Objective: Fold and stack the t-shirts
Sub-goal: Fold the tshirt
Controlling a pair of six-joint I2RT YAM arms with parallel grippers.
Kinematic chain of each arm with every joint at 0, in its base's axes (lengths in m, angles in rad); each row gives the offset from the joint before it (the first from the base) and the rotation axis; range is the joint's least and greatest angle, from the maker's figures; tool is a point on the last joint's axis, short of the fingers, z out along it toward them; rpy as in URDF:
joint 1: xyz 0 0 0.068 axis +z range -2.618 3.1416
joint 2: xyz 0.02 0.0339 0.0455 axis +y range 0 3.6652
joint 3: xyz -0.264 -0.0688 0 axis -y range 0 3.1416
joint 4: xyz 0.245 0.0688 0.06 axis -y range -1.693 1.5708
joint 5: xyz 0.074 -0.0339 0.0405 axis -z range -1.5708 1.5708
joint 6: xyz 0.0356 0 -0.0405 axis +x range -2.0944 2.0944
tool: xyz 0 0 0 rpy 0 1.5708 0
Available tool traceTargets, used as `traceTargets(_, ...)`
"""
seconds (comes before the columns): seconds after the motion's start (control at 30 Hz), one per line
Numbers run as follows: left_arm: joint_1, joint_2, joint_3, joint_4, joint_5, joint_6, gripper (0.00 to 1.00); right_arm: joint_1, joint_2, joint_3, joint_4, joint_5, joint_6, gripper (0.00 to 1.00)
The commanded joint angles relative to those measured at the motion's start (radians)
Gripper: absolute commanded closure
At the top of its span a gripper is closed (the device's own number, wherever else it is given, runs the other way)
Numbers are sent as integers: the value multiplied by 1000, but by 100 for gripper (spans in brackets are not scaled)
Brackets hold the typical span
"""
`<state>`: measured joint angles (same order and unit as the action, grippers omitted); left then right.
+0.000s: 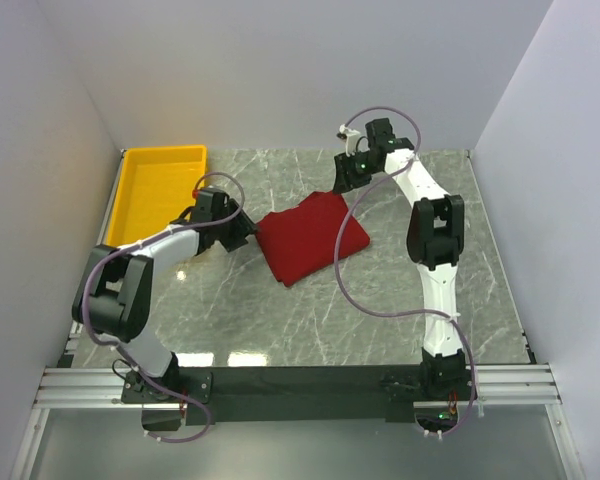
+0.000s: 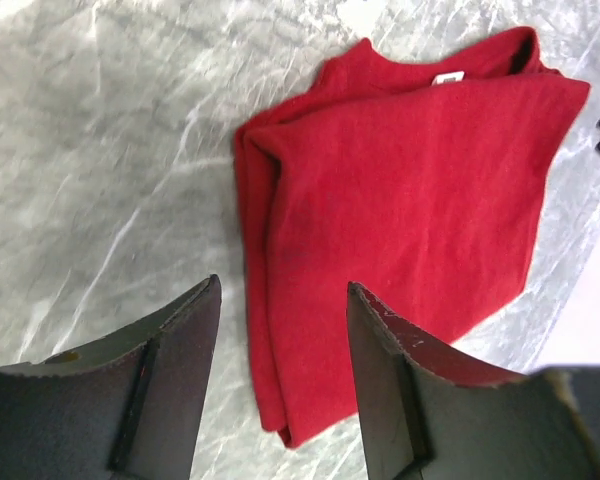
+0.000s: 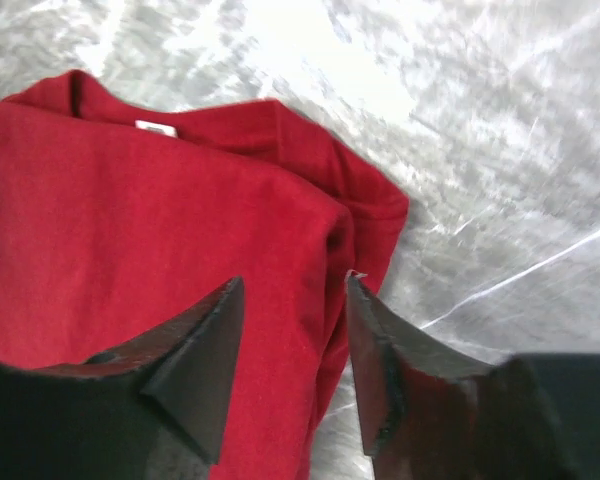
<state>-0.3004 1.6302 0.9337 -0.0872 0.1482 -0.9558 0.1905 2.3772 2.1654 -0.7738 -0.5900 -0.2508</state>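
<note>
Dark red t-shirt (image 1: 310, 238) lies folded into a compact packet near the middle of the bench (image 1: 380, 310), with its white neck label (image 2: 447, 77) showing at the collar end. Furthest left, the yellow tray (image 1: 140, 190) sits in the far corner, apart from the cloth. My left hand (image 2: 283, 290) hangs over the packet's left folded edge, jaws partly apart and gripping nothing. I judge it is placed there to tidy or lift that side. My right hand (image 3: 294, 283) hovers above the opposite edge, by the tucked sleeve. It is likewise parted and empty, so both sides could be taken together.
</note>
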Motion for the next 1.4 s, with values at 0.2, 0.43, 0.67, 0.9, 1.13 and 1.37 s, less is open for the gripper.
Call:
traceTargets(0.2, -8, 98, 119, 33, -13, 42, 46, -3, 57, 73, 5, 19, 133, 46)
traceTargets(0.43, -8, 163, 172, 18, 2, 48, 56, 0, 94, 96, 5, -5, 168, 52)
traceTargets(0.67, -8, 206, 226, 23, 34, 48, 73, 4, 109, 116, 19, -34, 191, 70)
traceTargets(0.9, -6, 234, 258, 14, 48, 48, 89, 4, 117, 117, 39, -73, 219, 99)
traceTargets(1.13, 7, 211, 240, 15, 31, 37, 99, -25, 91, 96, 119, -100, 286, 100)
traceTargets(1.37, 24, 188, 215, 49, 16, 29, 99, -36, 80, 80, 174, -91, 335, 100)
